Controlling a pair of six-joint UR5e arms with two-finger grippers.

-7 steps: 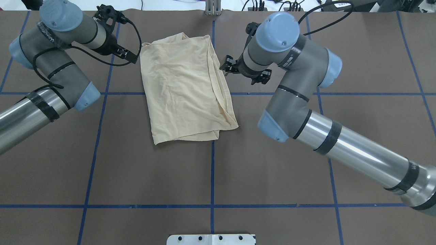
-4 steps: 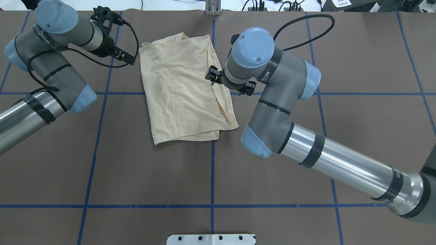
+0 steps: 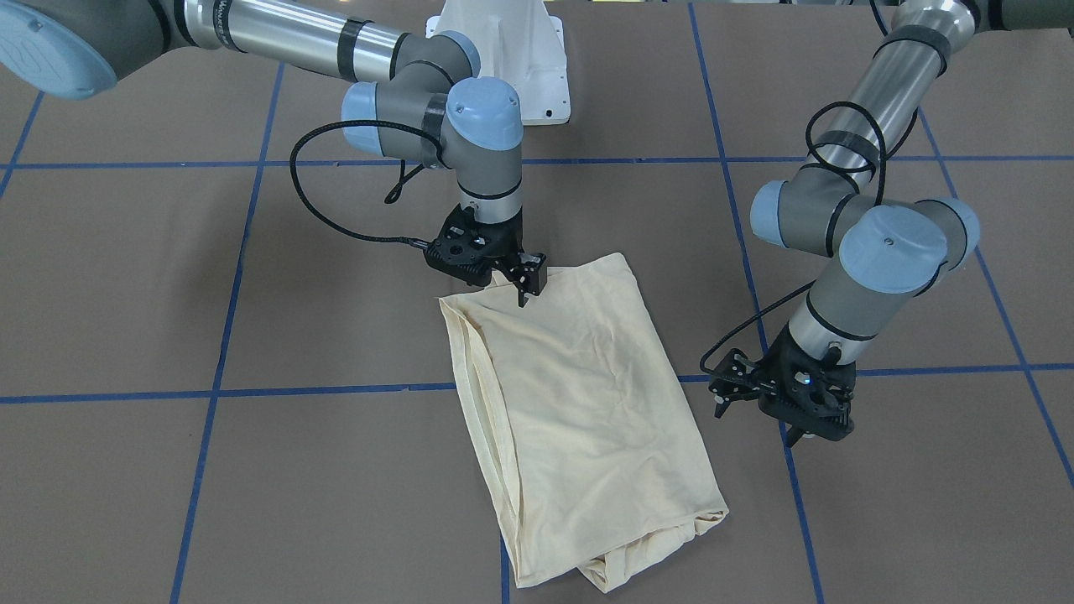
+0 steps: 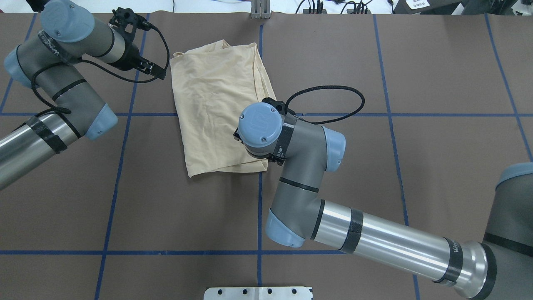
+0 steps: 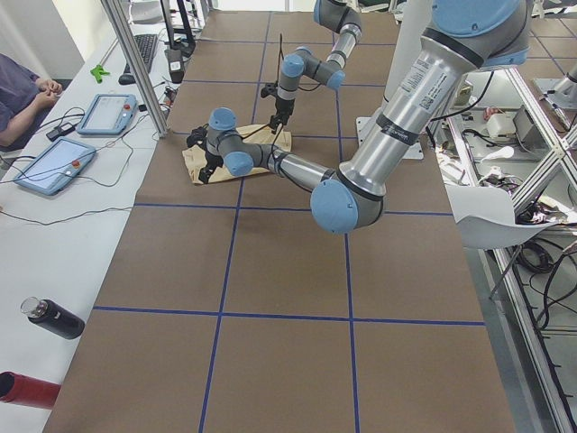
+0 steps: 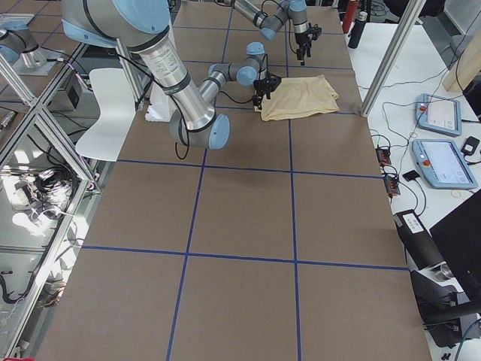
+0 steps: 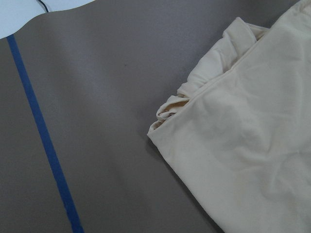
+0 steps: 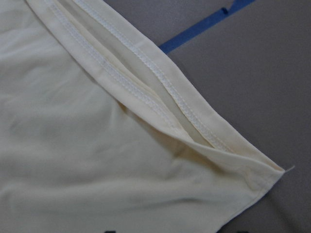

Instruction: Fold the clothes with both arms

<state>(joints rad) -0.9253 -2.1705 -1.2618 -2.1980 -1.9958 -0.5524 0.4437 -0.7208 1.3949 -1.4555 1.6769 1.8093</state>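
Observation:
The cream-yellow T-shirt lies folded into a long rectangle on the brown table, print and label hidden; it also shows in the front view. My right gripper points down just over the shirt's corner nearest the robot base, its jaws apart and holding nothing. In the overhead view my right wrist hides it. The right wrist view shows that corner with its stitched hems. My left gripper hovers open and empty beside the shirt's far left corner, apart from it, and also shows in the front view.
Blue tape lines grid the brown table cover. The white pedestal base stands at the robot's edge. Tablets and a dark bottle lie on the side bench, where a seated person shows.
My right arm has swung toward the robot along the shirt's right edge, from beside its far half to its near right corner. The left arm has barely moved. The shirt lies the same.

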